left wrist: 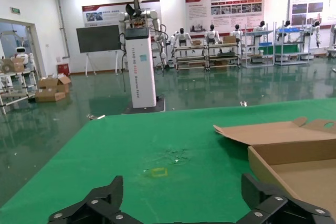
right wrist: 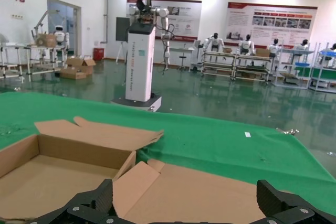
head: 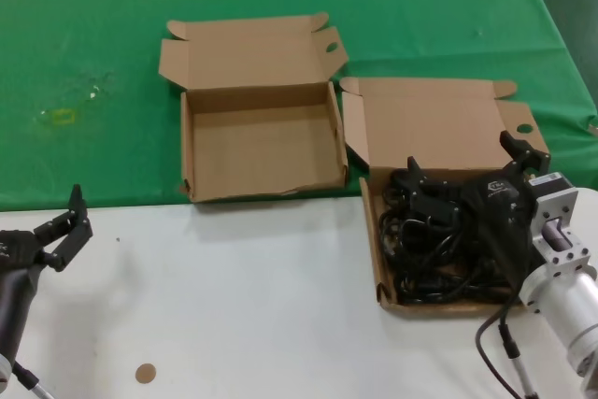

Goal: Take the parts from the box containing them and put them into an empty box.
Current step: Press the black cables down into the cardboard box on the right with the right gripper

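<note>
Hovering my right gripper (head: 464, 167) with its fingers spread wide over the black power cords (head: 425, 254), I saw them heaped in the right-hand box (head: 381, 268), the empty box (head: 262, 142) beside it, my left gripper (head: 67, 221) parked, released.

2 boxes sit side by side on the surface (head: 234, 324), lids folded back away from the robot: the empty box (head: 262, 142) on the left, the box containing them (head: 439, 193) just right of it and nearer the robot. The parts (head: 430, 249) lie inside the right box, under the right pincer (head: 467, 170). The left pincer (head: 65, 226) hangs over the surface's near-left edge, well apart from both boxes.
</note>
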Action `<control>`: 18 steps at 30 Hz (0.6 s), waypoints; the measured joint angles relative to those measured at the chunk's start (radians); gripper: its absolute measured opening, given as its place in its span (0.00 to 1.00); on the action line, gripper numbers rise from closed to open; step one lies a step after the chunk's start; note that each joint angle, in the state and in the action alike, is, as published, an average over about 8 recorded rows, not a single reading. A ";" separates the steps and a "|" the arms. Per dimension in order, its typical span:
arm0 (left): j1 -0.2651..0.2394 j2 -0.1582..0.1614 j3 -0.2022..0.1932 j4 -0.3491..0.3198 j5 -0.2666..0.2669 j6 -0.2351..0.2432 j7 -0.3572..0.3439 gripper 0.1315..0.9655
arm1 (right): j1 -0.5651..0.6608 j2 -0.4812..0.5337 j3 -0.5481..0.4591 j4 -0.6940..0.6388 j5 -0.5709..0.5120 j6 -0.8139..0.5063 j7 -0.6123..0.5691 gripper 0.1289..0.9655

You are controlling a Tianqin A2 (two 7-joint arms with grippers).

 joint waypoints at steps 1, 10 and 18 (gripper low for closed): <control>0.000 0.000 0.000 0.000 0.000 0.000 0.000 0.84 | -0.001 0.011 -0.008 0.003 0.005 0.006 0.001 1.00; 0.000 0.000 0.000 0.000 0.000 0.000 0.000 0.68 | 0.020 0.218 -0.140 0.037 0.116 0.071 0.004 1.00; 0.000 0.000 0.000 0.000 0.000 0.000 0.000 0.46 | 0.146 0.511 -0.346 0.035 0.152 -0.003 0.059 1.00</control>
